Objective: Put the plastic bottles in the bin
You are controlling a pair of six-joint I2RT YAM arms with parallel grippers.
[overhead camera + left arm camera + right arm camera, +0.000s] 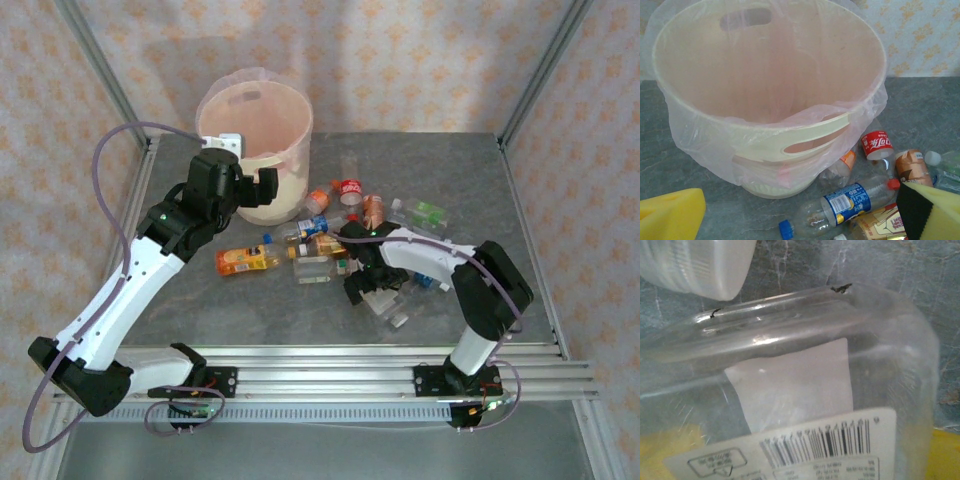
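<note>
The bin (255,135) is a pale pink-cream bucket lined with a thin plastic bag, at the table's back left. In the left wrist view the bin (765,85) looms close ahead. My left gripper (252,188) hangs open at its near side, yellow pads (670,215) wide apart and holding nothing. Several plastic bottles lie in a heap right of the bin, among them a blue-labelled one (850,202), a red-labelled one (876,145) and an orange juice one (245,261). My right gripper (375,292) is low over a clear bottle (805,380), open, its pads (947,455) on either side.
A second clear bottle (700,265) lies just beyond the one under the right gripper. A metal frame and patterned walls enclose the grey table (250,310). Bare tabletop stretches in front of the heap and along the right side.
</note>
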